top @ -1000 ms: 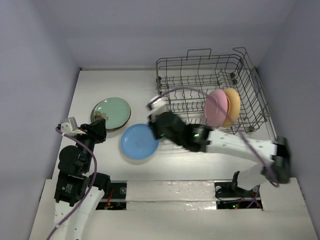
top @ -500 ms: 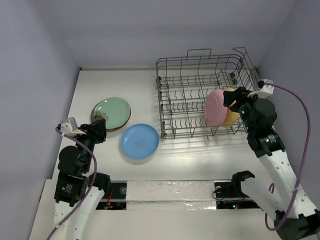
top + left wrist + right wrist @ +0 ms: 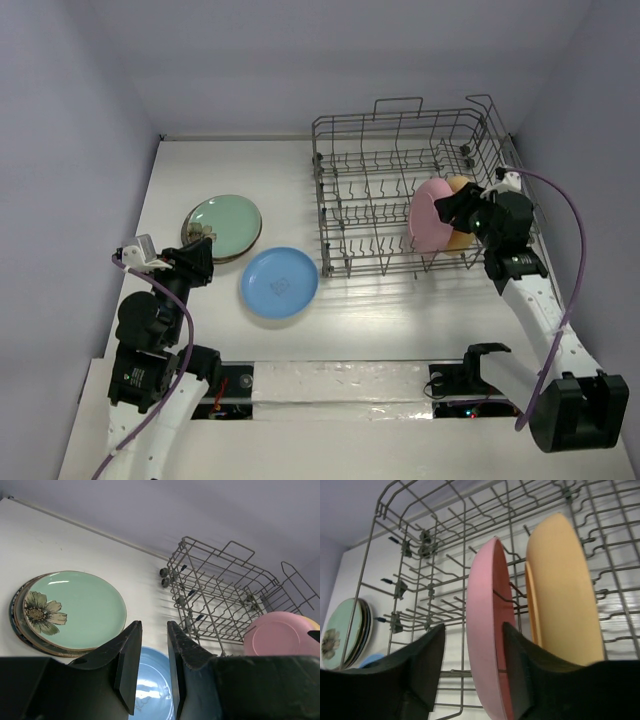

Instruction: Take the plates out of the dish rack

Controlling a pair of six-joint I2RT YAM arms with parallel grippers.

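The grey wire dish rack (image 3: 370,215) stands at the right and holds two upright plates. They are a pink plate (image 3: 430,225) and an orange-yellow plate (image 3: 459,241) behind it. My right gripper (image 3: 455,207) is open, and in the right wrist view (image 3: 474,627) its fingers straddle the rim of the pink plate (image 3: 487,630), beside the orange-yellow plate (image 3: 565,595). A sky blue plate (image 3: 280,283) lies flat on the table. A stack topped by a mint green plate (image 3: 222,226) lies to its left. My left gripper (image 3: 195,262) is slightly open, empty, near the stack.
The left wrist view shows the mint green plate (image 3: 72,607) with a flower on it, the sky blue plate (image 3: 152,685) below the fingers, and the rack (image 3: 215,595). Walls close in the table on the left, back and right.
My right arm let go of the sky blue plate on the table and swung back to the rack. Its open fingers now sit around the pink plate. The left arm has not moved.
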